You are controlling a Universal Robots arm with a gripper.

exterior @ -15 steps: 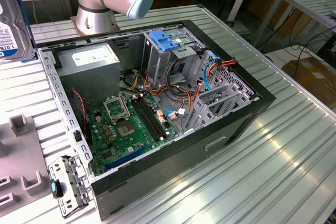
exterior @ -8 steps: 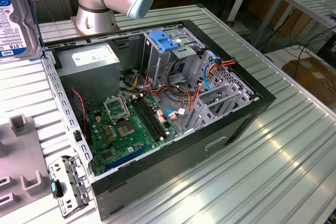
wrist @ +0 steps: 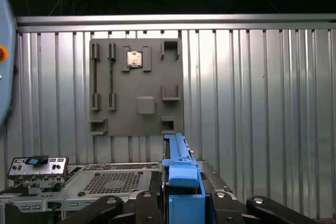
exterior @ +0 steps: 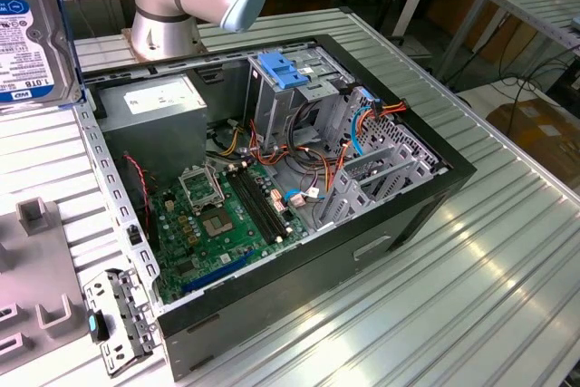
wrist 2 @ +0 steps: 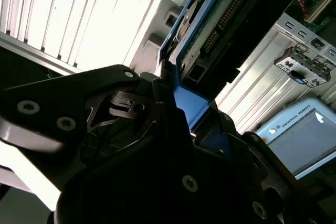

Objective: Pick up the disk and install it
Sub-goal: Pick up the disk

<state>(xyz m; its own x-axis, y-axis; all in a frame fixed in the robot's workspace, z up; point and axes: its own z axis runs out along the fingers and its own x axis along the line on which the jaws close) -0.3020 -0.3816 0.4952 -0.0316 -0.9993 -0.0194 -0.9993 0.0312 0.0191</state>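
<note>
Pinching the disk (exterior: pixel 32 29) by its blue frame with the gripper (wrist 2: pixel 185 104), holding it in the exterior view's upper left, beside the open computer case (exterior: pixel 272 178).

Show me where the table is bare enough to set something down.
Bare: the ribbed table between the computer case and the exterior view's right edge. Crowded: inside the case; the exterior view's left, with grey tray and bracket.

The blue-framed disk (exterior: pixel 32 33) hangs aloft, label showing.
</note>
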